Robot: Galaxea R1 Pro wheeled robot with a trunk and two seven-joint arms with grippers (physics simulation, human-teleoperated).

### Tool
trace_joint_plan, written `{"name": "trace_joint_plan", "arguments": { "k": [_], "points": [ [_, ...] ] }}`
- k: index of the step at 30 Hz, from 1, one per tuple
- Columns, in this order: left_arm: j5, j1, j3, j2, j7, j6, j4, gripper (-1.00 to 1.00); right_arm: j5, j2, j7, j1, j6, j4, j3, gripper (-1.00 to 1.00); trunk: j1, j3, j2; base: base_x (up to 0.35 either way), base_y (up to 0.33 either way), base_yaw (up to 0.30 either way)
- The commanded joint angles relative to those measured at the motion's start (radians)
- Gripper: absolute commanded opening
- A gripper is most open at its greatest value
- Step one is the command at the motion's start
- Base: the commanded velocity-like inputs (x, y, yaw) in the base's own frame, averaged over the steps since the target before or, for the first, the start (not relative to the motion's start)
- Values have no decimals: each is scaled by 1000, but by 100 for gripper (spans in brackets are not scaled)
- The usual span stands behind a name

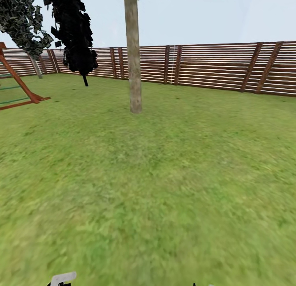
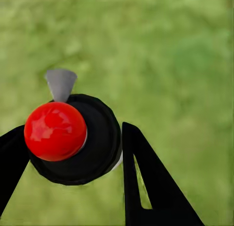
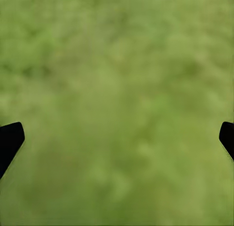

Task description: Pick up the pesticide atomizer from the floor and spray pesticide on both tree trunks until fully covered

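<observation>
Left gripper [image 2: 73,153] is clamped on the pesticide atomizer [image 2: 78,143], seen end-on, long axis along the fingers, grey nozzle [image 2: 61,84] aimed over blurred grass [image 2: 170,55]. Right gripper [image 3: 117,138] hangs spread wide, holding nothing. A tree trunk [image 1: 133,64] stands at twelve o'clock before the fence [image 1: 222,66].

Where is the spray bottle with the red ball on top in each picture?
Head view: not in it.
Left wrist view: it sits between the left gripper fingers, red ball toward the camera.
Right wrist view: not in it.
Shared landmark: the grass.
</observation>
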Motion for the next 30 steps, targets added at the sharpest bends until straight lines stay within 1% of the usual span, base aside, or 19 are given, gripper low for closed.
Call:
{"name": "trace_joint_plan", "arguments": {
  "k": [1, 30],
  "points": [
    [0, 0, 0, 0, 0, 0, 0, -100, 0, 0, 0, 0, 0, 0, 0, 100, 0, 0, 0, 339, 0, 0],
    [0, 0, 0, 0, 0, 0, 0, -100, 0, 0, 0, 0, 0, 0, 0, 100, 0, 0, 0, 339, 0, 0]
  ]
}}
